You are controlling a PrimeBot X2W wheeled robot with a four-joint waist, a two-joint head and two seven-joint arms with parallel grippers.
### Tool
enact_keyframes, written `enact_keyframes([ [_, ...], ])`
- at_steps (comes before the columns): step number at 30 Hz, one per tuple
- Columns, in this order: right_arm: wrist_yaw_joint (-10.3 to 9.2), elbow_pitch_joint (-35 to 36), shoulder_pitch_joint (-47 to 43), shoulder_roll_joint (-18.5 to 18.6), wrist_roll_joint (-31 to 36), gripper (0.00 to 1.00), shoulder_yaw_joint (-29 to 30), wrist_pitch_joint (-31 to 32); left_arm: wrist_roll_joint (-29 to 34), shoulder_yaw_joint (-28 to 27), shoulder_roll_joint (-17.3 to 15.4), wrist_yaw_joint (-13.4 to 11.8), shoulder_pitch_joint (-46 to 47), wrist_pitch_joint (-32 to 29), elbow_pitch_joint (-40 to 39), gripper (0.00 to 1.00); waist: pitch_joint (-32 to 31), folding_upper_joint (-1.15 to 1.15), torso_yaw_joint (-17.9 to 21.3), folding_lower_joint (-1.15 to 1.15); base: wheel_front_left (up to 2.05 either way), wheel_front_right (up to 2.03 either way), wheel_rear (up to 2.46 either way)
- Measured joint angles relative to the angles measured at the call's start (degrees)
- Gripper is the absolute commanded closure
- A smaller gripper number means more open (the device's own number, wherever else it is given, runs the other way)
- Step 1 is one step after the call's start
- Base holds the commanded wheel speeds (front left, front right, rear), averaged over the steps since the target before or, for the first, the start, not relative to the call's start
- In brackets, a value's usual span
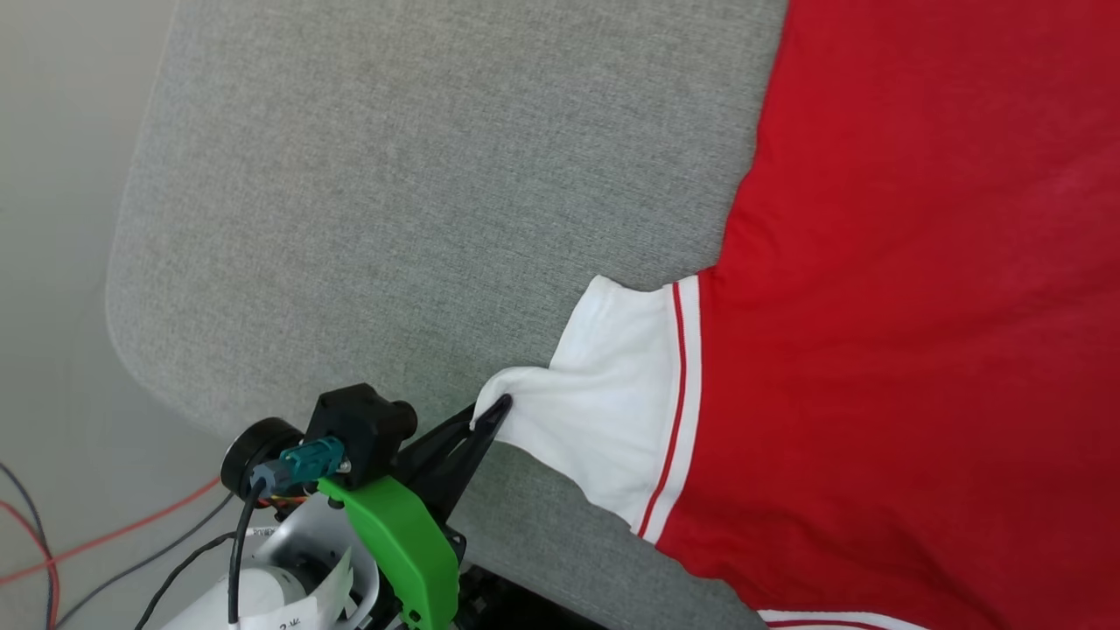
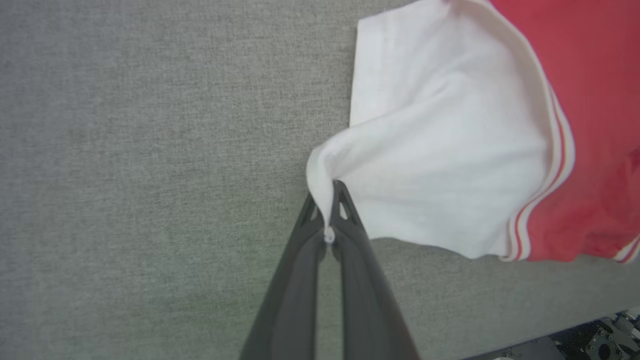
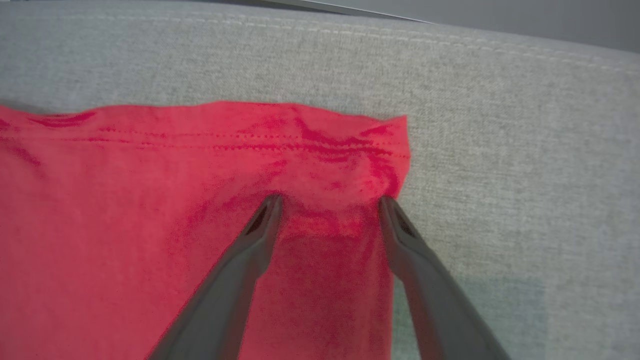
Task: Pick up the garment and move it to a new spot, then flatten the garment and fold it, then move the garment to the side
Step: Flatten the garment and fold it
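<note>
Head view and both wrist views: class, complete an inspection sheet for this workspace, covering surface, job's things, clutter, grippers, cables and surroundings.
Surface: grey fabric cushion, rounded corner, stitched edge.
Job's things: red T-shirt lying on the cushion; its white sleeve, with red stripe trim, drawn to a point.
Clutter: nothing seen.
Grippers: left gripper, jaws shut on the sleeve's edge; right gripper, jaws open, tips at wrinkled red fabric near a hem corner.
Cables: orange and dark cables on the floor; black lead running to the left wrist.
Surroundings: pale floor beside the cushion.
</note>
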State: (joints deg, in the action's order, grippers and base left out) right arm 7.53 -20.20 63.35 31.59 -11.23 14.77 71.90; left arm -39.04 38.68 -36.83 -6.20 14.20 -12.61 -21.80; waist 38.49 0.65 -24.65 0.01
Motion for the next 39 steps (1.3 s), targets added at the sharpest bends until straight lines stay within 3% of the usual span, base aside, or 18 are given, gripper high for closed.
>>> enact_keyframes([
  [4,0.0,-0.27,0.11,1.21,-0.18,0.0,-0.59,-0.59,-0.01,0.03,0.51,0.43,0.09,0.55,0.65,1.0,1.3,0.0,-1.26,0.0,0.0,0.0,0.0],
  [5,0.0,-0.26,0.09,1.35,-0.34,0.2,-0.87,-0.63,-0.02,0.07,0.64,0.44,0.14,0.56,0.77,1.0,1.47,0.0,-1.44,0.0,0.0,0.0,0.0],
  [6,0.0,-0.24,-0.01,1.71,-0.66,0.55,-1.27,-0.69,-0.04,0.1,0.73,0.45,0.18,0.73,0.93,1.0,1.63,0.0,-1.62,0.0,0.0,0.0,0.0],
  [8,0.0,-0.22,-0.31,2.68,-1.24,1.0,-2.66,-1.09,-0.04,0.15,0.77,0.46,0.32,0.74,1.16,1.0,1.73,0.0,-1.83,0.0,0.0,0.0,0.0],
  [15,0.0,-0.71,-3.0,4.41,-4.53,1.0,-4.67,-3.74,-0.02,0.13,0.77,0.42,0.62,0.94,1.66,1.0,0.45,0.0,-1.51,0.0,0.0,0.0,0.0],
  [23,0.0,-2.85,-8.93,3.22,-6.15,1.0,-6.92,-7.14,-0.32,-0.25,0.25,-0.71,0.47,0.63,1.91,1.0,-3.83,0.0,0.55,0.0,0.0,0.0,0.0],
  [39,0.0,-0.9,-33.09,0.33,-12.99,1.0,-6.97,-9.72,-2.05,0.08,-1.01,-4.57,-5.21,-0.46,4.36,1.0,-18.99,0.0,7.79,-0.01,0.0,0.0,0.0],
])
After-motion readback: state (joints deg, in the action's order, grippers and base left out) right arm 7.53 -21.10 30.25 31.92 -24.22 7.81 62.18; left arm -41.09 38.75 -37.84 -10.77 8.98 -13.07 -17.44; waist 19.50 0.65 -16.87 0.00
